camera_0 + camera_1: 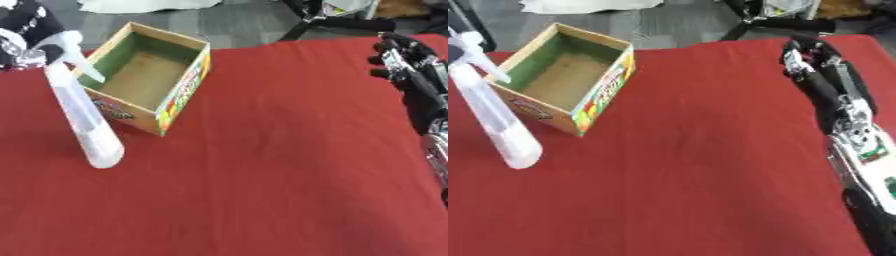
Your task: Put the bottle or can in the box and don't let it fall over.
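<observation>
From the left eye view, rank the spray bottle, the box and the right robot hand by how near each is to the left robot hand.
1. Spray bottle: held at its top by the left robot hand, hanging tilted at the left.
2. Box: open, just right of the bottle on the red cloth.
3. Right robot hand: far across, at the right edge.
</observation>
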`<state>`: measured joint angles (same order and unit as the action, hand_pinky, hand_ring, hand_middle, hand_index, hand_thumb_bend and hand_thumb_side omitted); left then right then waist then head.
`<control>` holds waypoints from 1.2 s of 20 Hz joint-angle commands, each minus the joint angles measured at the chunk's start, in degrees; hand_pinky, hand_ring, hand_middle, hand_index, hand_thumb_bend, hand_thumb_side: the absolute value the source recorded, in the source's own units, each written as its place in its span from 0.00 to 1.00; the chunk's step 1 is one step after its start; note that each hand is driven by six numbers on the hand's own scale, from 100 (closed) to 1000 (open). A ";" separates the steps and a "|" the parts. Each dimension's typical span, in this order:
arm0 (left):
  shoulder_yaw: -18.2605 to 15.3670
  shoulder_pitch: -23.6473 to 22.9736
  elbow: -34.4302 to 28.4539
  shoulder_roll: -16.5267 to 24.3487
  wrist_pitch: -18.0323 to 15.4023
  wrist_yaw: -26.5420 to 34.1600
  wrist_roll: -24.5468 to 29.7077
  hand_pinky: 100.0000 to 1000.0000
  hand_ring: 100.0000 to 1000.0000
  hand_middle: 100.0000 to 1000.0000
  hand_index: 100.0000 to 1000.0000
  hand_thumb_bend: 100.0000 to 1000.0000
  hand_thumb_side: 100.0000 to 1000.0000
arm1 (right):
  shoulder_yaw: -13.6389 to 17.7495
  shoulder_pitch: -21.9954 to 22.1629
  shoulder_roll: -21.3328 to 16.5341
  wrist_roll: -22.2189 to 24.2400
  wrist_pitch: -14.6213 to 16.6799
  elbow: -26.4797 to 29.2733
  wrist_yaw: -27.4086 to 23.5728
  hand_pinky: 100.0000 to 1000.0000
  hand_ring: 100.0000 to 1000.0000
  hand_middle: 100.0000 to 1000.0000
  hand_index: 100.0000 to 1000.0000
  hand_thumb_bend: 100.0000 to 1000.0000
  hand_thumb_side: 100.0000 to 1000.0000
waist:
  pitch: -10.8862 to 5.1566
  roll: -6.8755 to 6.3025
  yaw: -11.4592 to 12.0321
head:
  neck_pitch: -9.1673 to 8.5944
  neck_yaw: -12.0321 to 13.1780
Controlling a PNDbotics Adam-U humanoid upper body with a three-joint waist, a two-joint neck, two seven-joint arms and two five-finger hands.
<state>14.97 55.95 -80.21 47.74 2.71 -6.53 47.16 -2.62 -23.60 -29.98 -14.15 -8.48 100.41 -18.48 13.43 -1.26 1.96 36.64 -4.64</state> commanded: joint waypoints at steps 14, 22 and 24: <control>-0.74 1.43 -0.96 0.79 -0.69 -0.12 -0.74 0.46 0.42 0.51 0.56 0.13 0.00 | 0.19 -0.44 -0.80 0.19 0.16 0.55 -0.51 0.79 0.77 0.74 0.83 0.00 0.43 | -0.97 0.13 -0.01 | -0.64 -0.21; -0.91 1.56 -1.36 0.63 0.18 -0.11 -2.71 0.43 0.40 0.48 0.52 0.00 0.00 | 0.09 -0.30 -0.79 0.54 -0.05 0.42 -0.35 0.79 0.77 0.74 0.83 0.00 0.43 | -1.00 0.09 0.12 | -0.62 -0.29; -0.95 1.61 -1.58 0.66 0.30 -0.05 -2.82 0.42 0.39 0.46 0.50 0.00 0.00 | 0.09 -0.28 -0.79 0.59 -0.05 0.43 -0.32 0.79 0.77 0.74 0.83 0.00 0.43 | -1.06 0.09 0.17 | -0.59 -0.30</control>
<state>14.97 56.07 -80.89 47.26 2.99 -6.60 44.76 -2.86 -23.35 -29.97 -13.69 -8.56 100.41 -18.49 13.43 -1.21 2.07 36.60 -4.73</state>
